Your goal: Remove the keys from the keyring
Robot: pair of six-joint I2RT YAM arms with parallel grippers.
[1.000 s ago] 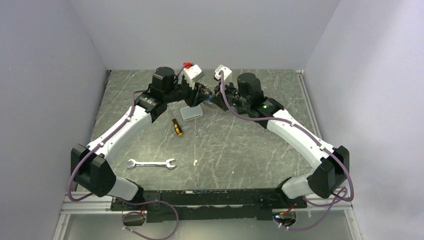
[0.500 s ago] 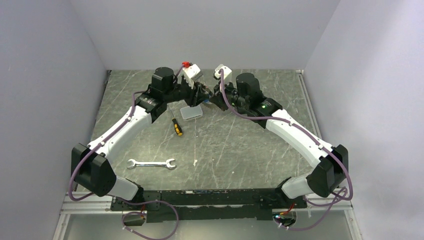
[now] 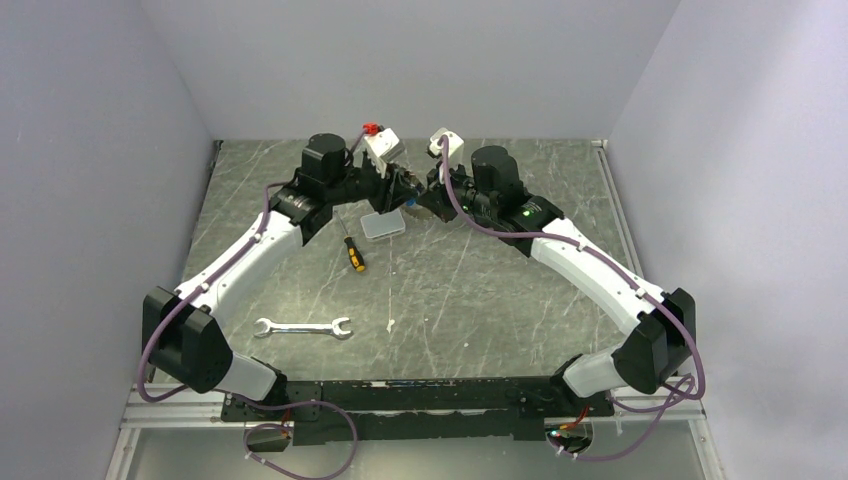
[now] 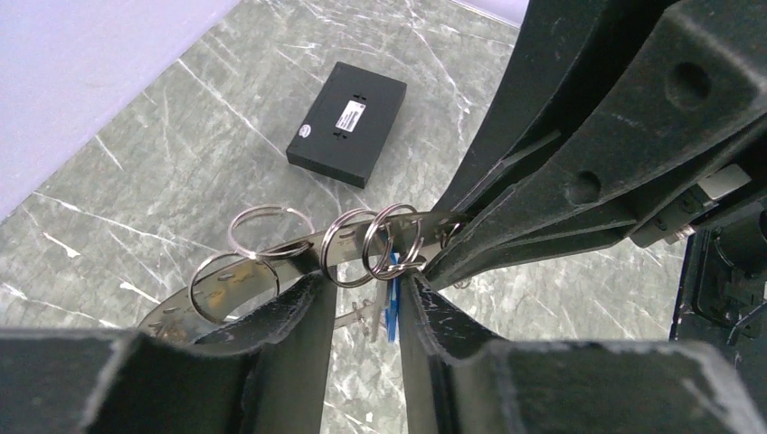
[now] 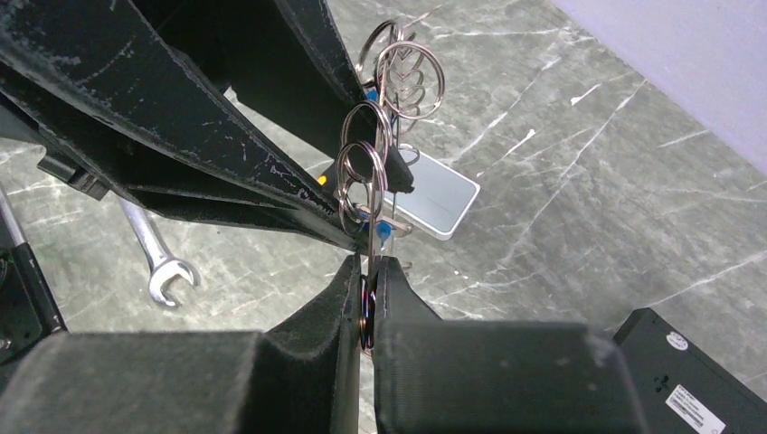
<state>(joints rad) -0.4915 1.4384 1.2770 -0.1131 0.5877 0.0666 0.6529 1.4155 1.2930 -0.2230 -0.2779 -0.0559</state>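
Moved: both wrists have edged slightly leftward.
Right gripper (image 5: 371, 268): clamped on the keyring (image 4: 237, 280), held above the far table (image 3: 480, 290).
Left gripper (image 4: 359, 287): part-open, straddling a blue key (image 4: 392, 303).
Advice: pinch squarely, then slide it along the keyring.

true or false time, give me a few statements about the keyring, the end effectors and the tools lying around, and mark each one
1. The right end effector is shut on the keyring. True.
2. The wrench is held up in the air by one arm. False: it lies flat on the table, away from both end effectors.
3. A blue-headed key hangs from the keyring in the gap between the fingers of the left end effector. True.
4. The screwdriver rests on top of the wrench. False: the two lie apart, and the screwdriver is nearer the pale flat box.
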